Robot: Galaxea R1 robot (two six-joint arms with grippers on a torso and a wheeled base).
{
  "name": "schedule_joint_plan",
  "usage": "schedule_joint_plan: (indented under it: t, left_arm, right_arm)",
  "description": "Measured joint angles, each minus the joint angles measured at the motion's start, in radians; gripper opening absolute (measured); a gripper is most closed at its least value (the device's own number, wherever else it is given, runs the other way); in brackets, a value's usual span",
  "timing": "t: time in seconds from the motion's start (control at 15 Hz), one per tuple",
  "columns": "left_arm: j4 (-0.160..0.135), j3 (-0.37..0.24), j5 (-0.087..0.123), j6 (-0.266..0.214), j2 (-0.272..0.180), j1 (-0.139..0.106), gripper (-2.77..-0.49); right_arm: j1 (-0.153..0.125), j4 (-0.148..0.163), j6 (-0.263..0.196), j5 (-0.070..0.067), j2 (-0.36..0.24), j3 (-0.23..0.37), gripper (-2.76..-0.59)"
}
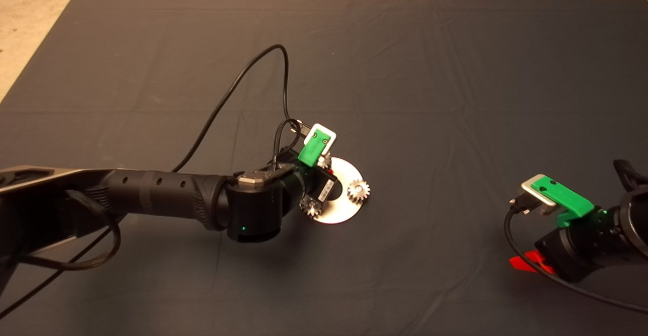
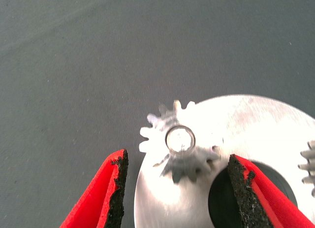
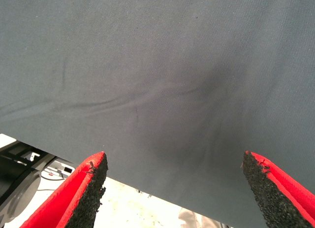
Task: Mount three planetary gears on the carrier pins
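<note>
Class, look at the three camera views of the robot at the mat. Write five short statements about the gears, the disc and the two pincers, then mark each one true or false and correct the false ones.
1. The left pincer is open over the disc. True.
2. A gear sits on a pin between the left pincer's fingers. True.
3. The right pincer grips a gear. False: it is open and empty, waiting at the mat's lower right in the head view.
4. All gears lie loose on the mat away from the disc. False: the head view shows three gears on the disc.
5. The disc has a large centre hole. True.
</note>
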State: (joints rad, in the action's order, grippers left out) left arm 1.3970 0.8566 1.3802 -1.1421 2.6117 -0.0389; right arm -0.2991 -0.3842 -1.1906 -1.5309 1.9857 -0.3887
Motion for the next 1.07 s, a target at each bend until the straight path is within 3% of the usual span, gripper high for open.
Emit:
schedule_joint_plan:
  t: [0.07, 0.13, 0.2, 0.27, 0.33, 0.53, 0.73, 0.8, 0.93, 1.0, 1.07]
  left_arm:
    - [-0.001, -0.021, 0.009, 0.003, -0.014, 0.000, -1.78]
    - [-0.007, -0.044, 0.031, 0.006, -0.029, -0.002, -1.77]
    - [-0.024, -0.065, 0.066, 0.013, -0.039, -0.011, -1.77]
    - [-0.053, -0.086, 0.106, 0.024, -0.051, -0.029, -1.77]
    - [-0.100, -0.109, 0.135, 0.033, -0.064, -0.056, -1.77]
    - [-0.248, -0.154, 0.143, 0.052, -0.085, -0.119, -1.77]
    - [-0.443, -0.159, 0.145, 0.055, -0.099, -0.196, -1.77]
    - [-0.515, -0.160, 0.146, 0.046, -0.105, -0.217, -1.77]
    - [-0.620, -0.208, 0.145, -0.035, -0.119, -0.233, -1.77]
    - [-0.651, -0.257, 0.144, -0.104, -0.137, -0.237, -1.77]
    - [-0.668, -0.306, 0.142, -0.178, -0.167, -0.241, -1.77]
  right_arm:
    - [0.000, 0.000, 0.000, 0.000, 0.000, 0.000, -1.33]
    - [0.000, 0.000, 0.000, 0.000, 0.000, 0.000, -1.33]
    - [0.000, 0.000, 0.000, 0.000, 0.000, 0.000, -1.33]
    - [0.000, 0.000, 0.000, 0.000, 0.000, 0.000, -1.33]
    - [0.000, 0.000, 0.000, 0.000, 0.000, 0.000, -1.33]
    - [0.000, 0.005, 0.000, 0.003, 0.004, 0.000, -1.33]
    - [-0.001, 0.044, -0.004, 0.019, 0.017, 0.000, -1.33]
    - [-0.001, 0.047, -0.012, 0.034, 0.036, 0.000, -1.33]
    - [0.000, 0.049, -0.046, 0.043, 0.111, 0.000, -1.33]
    - [-0.001, 0.048, -0.091, 0.044, 0.150, 0.000, -1.33]
    - [-0.001, 0.041, -0.153, 0.029, 0.190, 0.000, -1.33]
